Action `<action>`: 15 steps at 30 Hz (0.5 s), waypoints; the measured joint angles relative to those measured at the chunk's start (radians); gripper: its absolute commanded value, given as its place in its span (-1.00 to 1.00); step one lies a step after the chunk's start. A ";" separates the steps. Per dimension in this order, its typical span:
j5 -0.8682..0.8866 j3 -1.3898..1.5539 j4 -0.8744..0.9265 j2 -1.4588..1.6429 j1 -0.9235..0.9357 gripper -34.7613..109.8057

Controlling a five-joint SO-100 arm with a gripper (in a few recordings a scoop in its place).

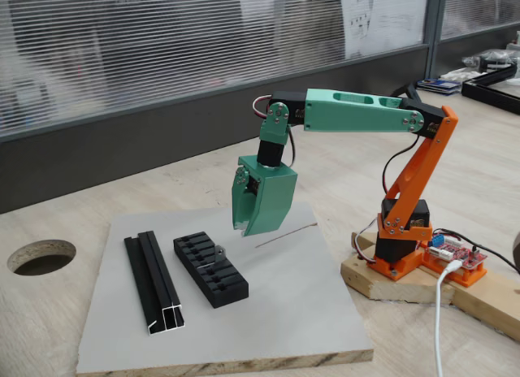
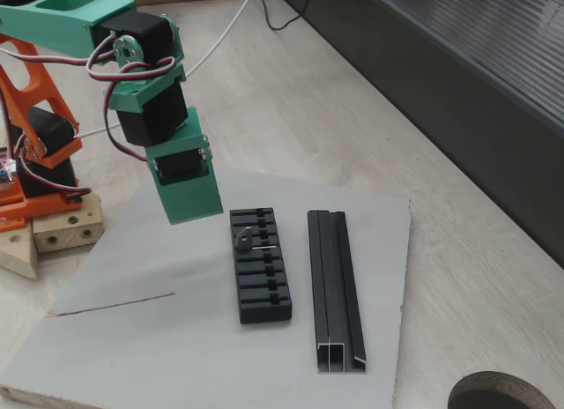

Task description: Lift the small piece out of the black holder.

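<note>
The green tool (image 1: 246, 227) hung beside the black holder (image 2: 259, 265), jaw state unclear; the small piece (image 2: 244, 241) sat in a slot.

Bg: light wood-grain table (image 1: 122, 186) w/ round cable hole (image 1: 41, 256) near left edge in a fixed view. Grey board (image 2: 159, 338) lies on top, raw ply edge visible. Behind: dark sill/wall band (image 1: 122, 158), window w/ horizontal blinds (image 1: 162, 36) (daylight, diffuse). Papers stuck on glass (image 1: 382, 15) upper right.
</note>
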 measured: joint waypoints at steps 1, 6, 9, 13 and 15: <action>0.000 0.000 0.000 0.000 0.002 -0.27; 0.000 0.000 0.000 0.000 0.002 -0.27; 0.000 0.000 0.000 -0.003 0.003 -0.27; 0.000 -0.009 -0.005 -0.003 -0.006 -0.27; 0.000 -0.032 -0.005 -0.017 -0.003 -0.27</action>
